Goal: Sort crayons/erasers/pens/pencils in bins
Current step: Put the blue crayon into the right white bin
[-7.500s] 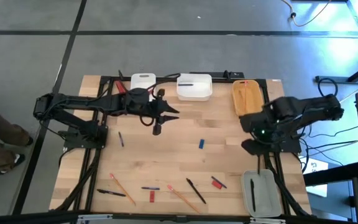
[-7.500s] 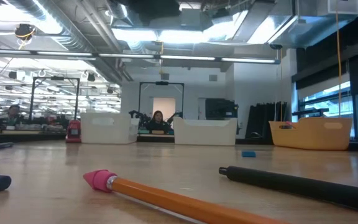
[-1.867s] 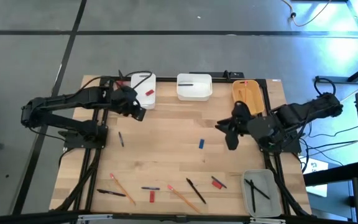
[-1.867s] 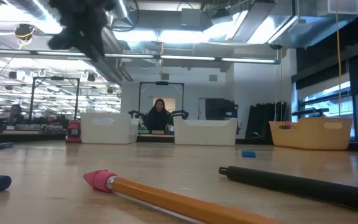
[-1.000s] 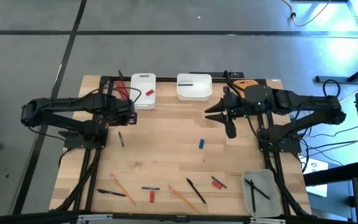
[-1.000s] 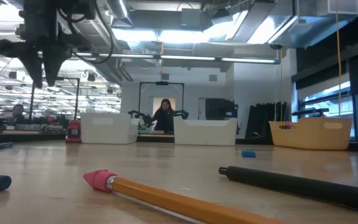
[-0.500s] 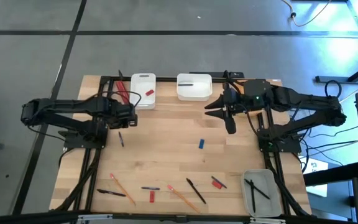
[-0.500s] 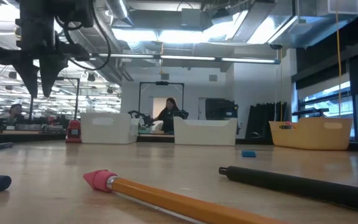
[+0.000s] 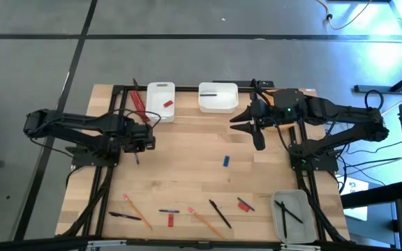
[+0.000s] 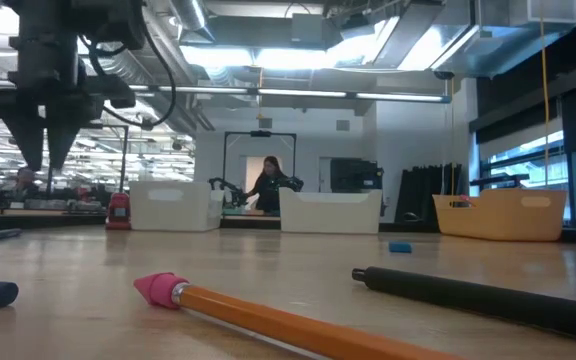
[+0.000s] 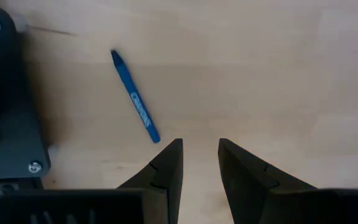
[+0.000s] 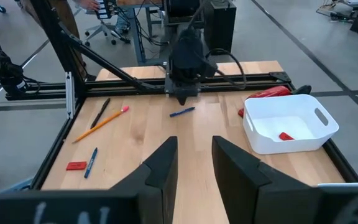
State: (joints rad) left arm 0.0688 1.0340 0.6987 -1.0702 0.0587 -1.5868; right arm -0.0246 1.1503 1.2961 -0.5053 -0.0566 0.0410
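Blue wax crayon lies on the wooden table, just beside the left gripper, its fingers apart and empty. Right gripper hovers mid-table, likewise parted and empty.

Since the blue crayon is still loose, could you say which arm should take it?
Probably the left: its end effector, empty and parted, hangs almost over the blue crayon, while the right end effector hovers well away.

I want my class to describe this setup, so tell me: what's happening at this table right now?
A two-armed robot is sorting stationery into bins. The left gripper, open and empty, hovers over a blue crayon on the table. The right gripper, also open and empty, hangs near the wider white bin. Pens, pencils and red erasers lie unsorted along the near edge.
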